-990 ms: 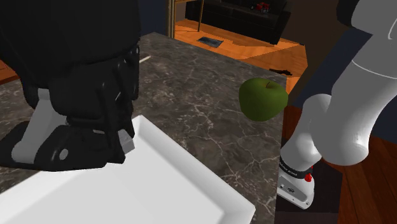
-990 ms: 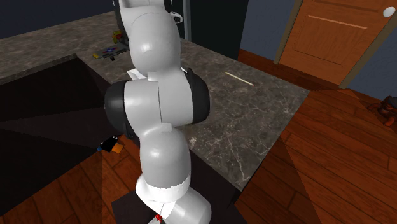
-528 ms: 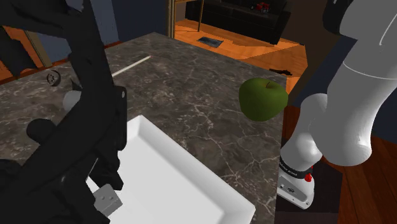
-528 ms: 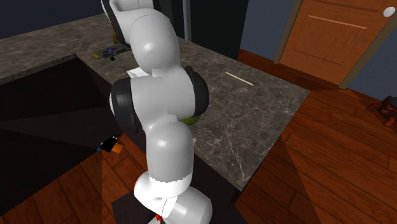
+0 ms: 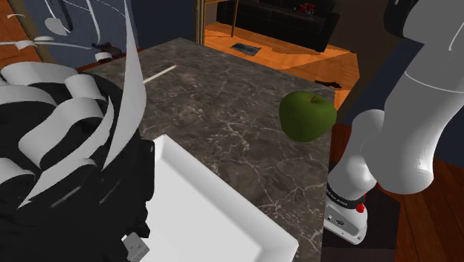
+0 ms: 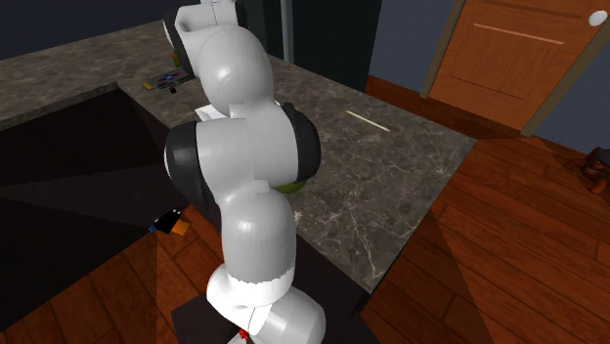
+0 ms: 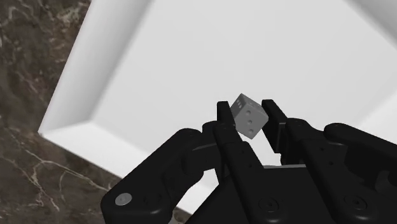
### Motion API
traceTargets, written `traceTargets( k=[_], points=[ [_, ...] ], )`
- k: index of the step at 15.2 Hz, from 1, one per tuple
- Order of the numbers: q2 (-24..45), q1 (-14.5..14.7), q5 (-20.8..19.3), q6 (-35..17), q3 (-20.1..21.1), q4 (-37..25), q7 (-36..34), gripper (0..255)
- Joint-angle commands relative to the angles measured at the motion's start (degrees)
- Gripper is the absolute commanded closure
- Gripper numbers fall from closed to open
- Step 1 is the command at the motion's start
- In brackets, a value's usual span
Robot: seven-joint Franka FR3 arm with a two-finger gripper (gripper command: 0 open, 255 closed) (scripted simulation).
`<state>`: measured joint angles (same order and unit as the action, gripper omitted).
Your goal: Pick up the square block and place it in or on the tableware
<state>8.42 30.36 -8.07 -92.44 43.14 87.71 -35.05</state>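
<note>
Here, tray [image 5: 208, 208], veined countertop [image 5: 223, 126], wooden floor [image 5: 294, 56].

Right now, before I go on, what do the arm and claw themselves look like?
The arm is glossy white, made of rounded, bulbous links with dark joint rings between them. Near its foot sits a small red button beside dark lettering. The claw is all black and blocky, with two slim flat fingers.

The block [image 7: 249, 118] is rendered grey with dots, the gripper [image 7: 247, 109] black, the dish [image 7: 191, 70] plain white, the apple [image 5: 306, 116] green; the dark countertop [image 5: 223, 112] is veined with pale lines.
</note>
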Motion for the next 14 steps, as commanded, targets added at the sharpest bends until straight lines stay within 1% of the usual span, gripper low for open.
traceTargets(
  k=[1,2,9,10,14],
  points=[
    [-0.2,-0.1,0.1,-1.8,0.0,1.9,-0.1,255],
    [-0.3,-0.2,0.2,-2.4,-0.1,2.6,-0.1,255],
    [-0.3,-0.2,0.2,-2.4,-0.1,2.6,-0.1,255],
    [-0.3,-0.2,0.2,-2.4,-0.1,2.6,-0.1,0],
    [-0.3,-0.2,0.2,-2.4,-0.1,2.6,-0.1,0]
  ],
)
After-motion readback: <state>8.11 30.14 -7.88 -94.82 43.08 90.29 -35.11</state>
